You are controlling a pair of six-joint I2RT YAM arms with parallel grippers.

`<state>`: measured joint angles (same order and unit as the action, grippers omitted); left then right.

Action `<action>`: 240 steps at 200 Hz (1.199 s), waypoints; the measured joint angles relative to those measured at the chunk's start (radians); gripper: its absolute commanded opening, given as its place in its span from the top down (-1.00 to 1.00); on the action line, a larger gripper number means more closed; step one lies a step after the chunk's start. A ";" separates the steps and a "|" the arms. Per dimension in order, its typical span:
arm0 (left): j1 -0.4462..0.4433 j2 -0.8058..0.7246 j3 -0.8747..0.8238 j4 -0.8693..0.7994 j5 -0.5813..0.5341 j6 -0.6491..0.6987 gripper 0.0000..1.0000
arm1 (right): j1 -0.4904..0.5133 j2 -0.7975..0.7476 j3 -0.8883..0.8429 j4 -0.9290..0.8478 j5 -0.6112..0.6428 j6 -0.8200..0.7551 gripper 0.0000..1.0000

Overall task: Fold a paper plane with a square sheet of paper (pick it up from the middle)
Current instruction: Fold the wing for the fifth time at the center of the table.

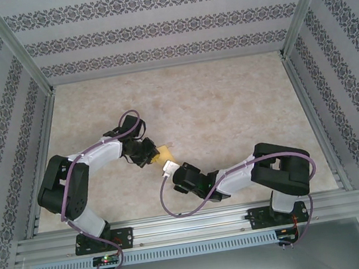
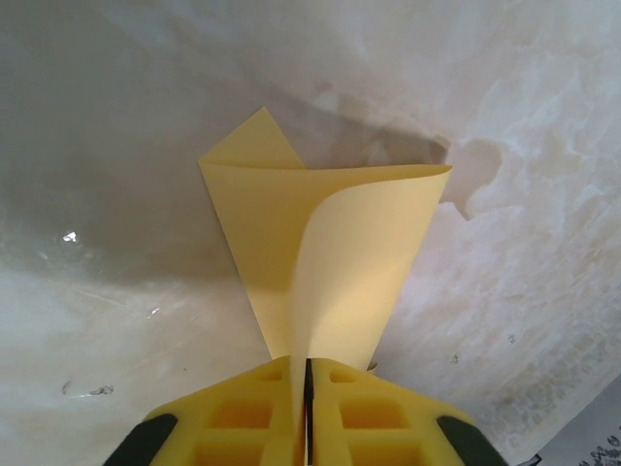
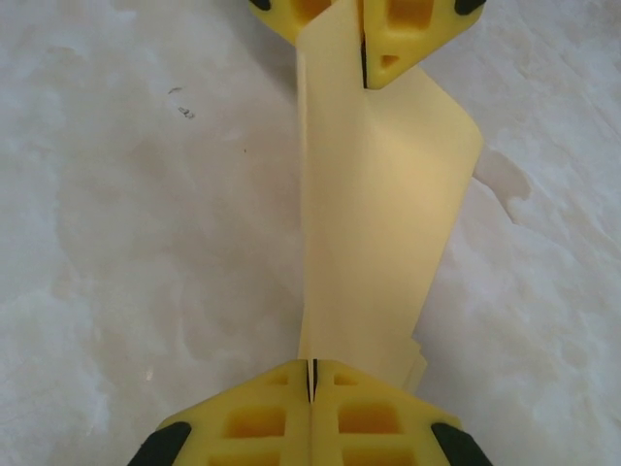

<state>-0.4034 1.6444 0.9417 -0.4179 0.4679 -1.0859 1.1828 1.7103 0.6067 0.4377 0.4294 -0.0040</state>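
The yellow square sheet of paper is folded into a narrow tapered paper plane (image 1: 163,154) and hangs just above the table between both grippers. My left gripper (image 1: 151,153) is shut on one end of it. In the left wrist view the paper plane (image 2: 330,252) fans out from my shut left gripper (image 2: 307,367), one layer curling open and a folded corner showing behind. My right gripper (image 1: 173,168) is shut on the other end. In the right wrist view the paper plane (image 3: 378,214) runs from my right gripper (image 3: 311,369) up to the left gripper's fingers (image 3: 408,29).
The pale marbled tabletop (image 1: 228,101) lies under the paper, with patterned walls (image 1: 165,29) on three sides and a metal rail (image 1: 192,226) along the near edge.
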 measured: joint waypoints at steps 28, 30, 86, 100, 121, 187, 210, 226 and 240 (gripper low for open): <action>0.000 -0.034 0.000 -0.021 -0.028 0.035 0.16 | -0.003 0.000 0.006 -0.008 -0.012 0.043 1.00; 0.000 -0.040 0.000 -0.021 -0.032 0.039 0.14 | -0.003 0.000 0.007 -0.008 -0.014 0.048 1.00; 0.000 -0.242 0.000 -0.039 -0.147 0.099 -0.25 | -0.011 0.011 0.017 -0.014 -0.035 0.135 1.00; 0.000 -0.271 0.000 -0.055 -0.180 0.116 -0.40 | -0.016 0.017 0.017 -0.015 -0.042 0.151 1.00; 0.000 -0.314 -0.001 -0.072 -0.226 0.139 -0.46 | -0.023 0.017 0.017 -0.015 -0.056 0.171 1.00; 0.000 -0.462 -0.048 -0.076 -0.307 0.182 -0.71 | -0.050 0.016 0.017 -0.015 -0.121 0.245 1.00; 0.000 -0.499 -0.062 -0.077 -0.323 0.197 -0.75 | -0.061 0.013 0.017 -0.015 -0.143 0.266 1.00; 0.000 -0.515 -0.063 -0.079 -0.332 0.203 -0.77 | -0.071 0.009 0.017 -0.014 -0.163 0.280 1.00; 0.000 -0.525 -0.065 -0.080 -0.340 0.205 -0.77 | -0.082 0.005 0.014 -0.012 -0.182 0.292 1.00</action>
<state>-0.4034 1.1198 0.8768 -0.4984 0.1284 -0.8810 1.1011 1.7153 0.6209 0.4255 0.2474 0.2882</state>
